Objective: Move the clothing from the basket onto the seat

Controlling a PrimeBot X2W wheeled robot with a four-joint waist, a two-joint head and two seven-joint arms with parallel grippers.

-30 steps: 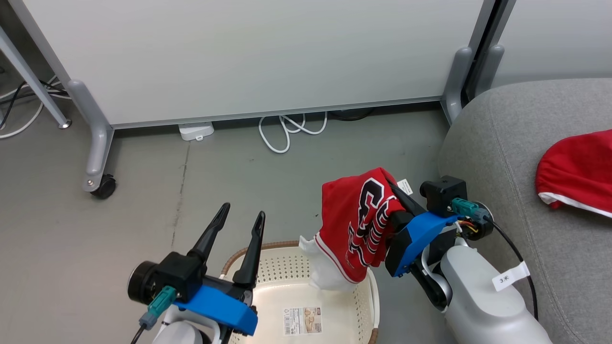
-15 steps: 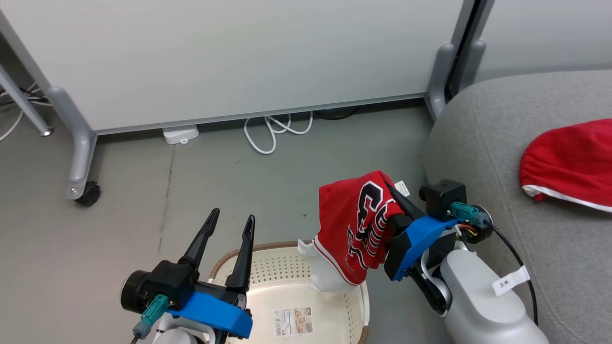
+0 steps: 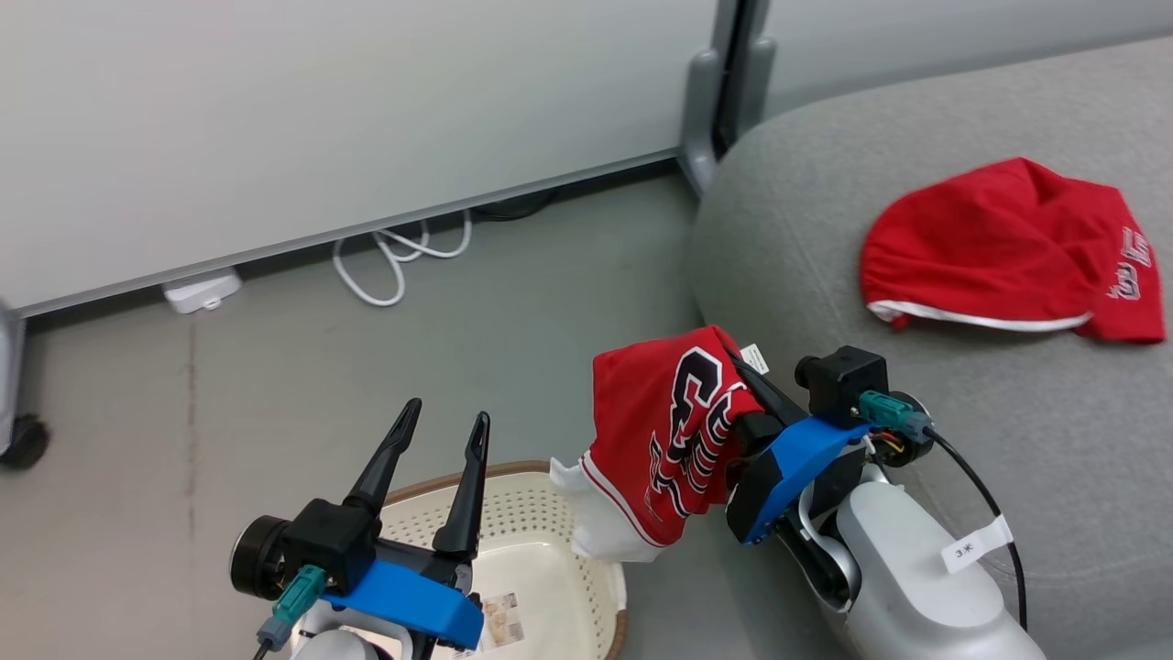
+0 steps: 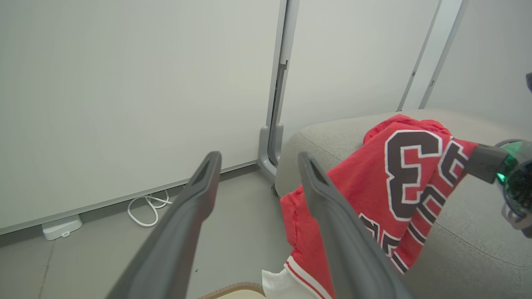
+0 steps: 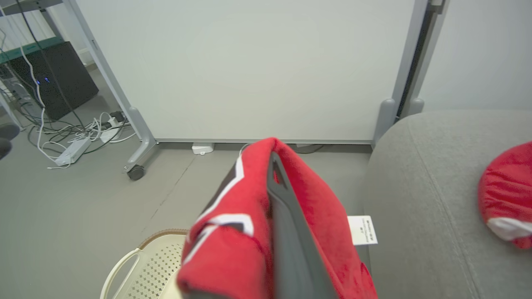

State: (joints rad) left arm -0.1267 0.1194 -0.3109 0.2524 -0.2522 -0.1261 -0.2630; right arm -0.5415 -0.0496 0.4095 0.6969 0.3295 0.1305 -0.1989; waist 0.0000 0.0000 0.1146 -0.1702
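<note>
**One garment on the seat, the jersey aloft**

The red garment [image 3: 990, 247], white-trimmed, lies crumpled on the grey seat [image 3: 825, 202] at two o'clock in the head view. The lettered jersey [image 3: 655, 440] hangs bunched in mid-air. Its white hem droops over the cream basket [image 3: 527, 518] at six o'clock, beside the seat's rounded edge.

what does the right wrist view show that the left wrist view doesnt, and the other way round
Right wrist view: a close look along the right gripper, shut on the jersey; a white care tag; a caster wheel; a black box with tangled cables on the floor.
Left wrist view: the left gripper, open and empty, and the jersey's big number 3.
Both: the jersey, the basket by its brown rim, the grey sofa and the white panel behind.
</note>
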